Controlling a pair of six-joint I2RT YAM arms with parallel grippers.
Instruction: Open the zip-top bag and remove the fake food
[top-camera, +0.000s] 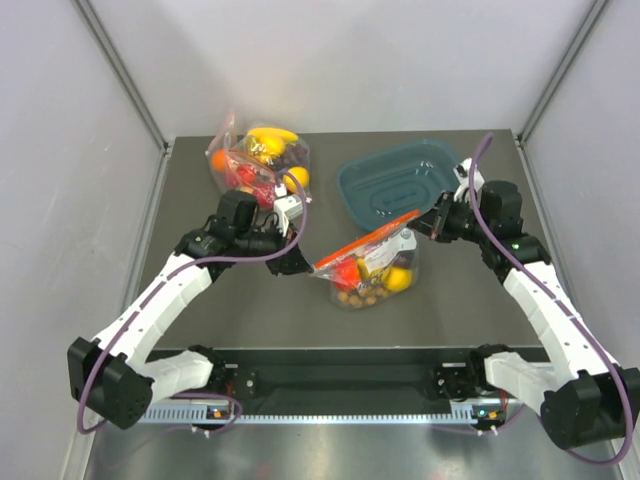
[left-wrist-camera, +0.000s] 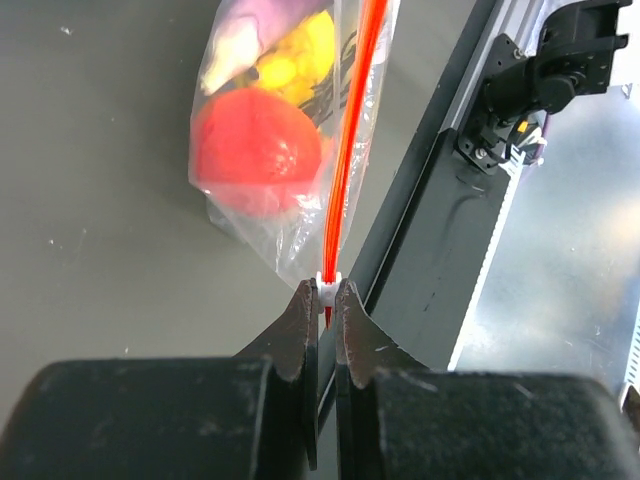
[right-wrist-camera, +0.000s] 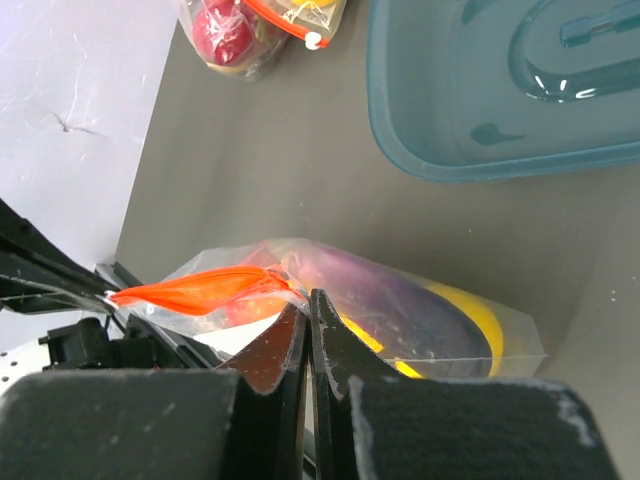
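Observation:
The zip-top bag (top-camera: 372, 268) hangs between my two grippers over the middle of the table, its red-orange zip strip (top-camera: 365, 243) on top. Inside show a red tomato (left-wrist-camera: 255, 150), a yellow lemon (left-wrist-camera: 297, 52), a purple eggplant (right-wrist-camera: 400, 292) and a brown knobbly cluster (top-camera: 360, 296). My left gripper (top-camera: 303, 266) is shut on the white slider (left-wrist-camera: 329, 289) at the strip's left end. My right gripper (top-camera: 428, 226) is shut on the bag's edge at the strip's right end (right-wrist-camera: 307, 298). In the right wrist view the strip (right-wrist-camera: 205, 290) bulges slightly apart.
A second clear bag (top-camera: 255, 160) with a banana and an orange lies at the back left, also in the right wrist view (right-wrist-camera: 250, 25). A teal tray (top-camera: 352, 182) sits at the back right, just behind my right gripper (right-wrist-camera: 400, 120). The arms' base rail (left-wrist-camera: 440, 220) runs along the near edge.

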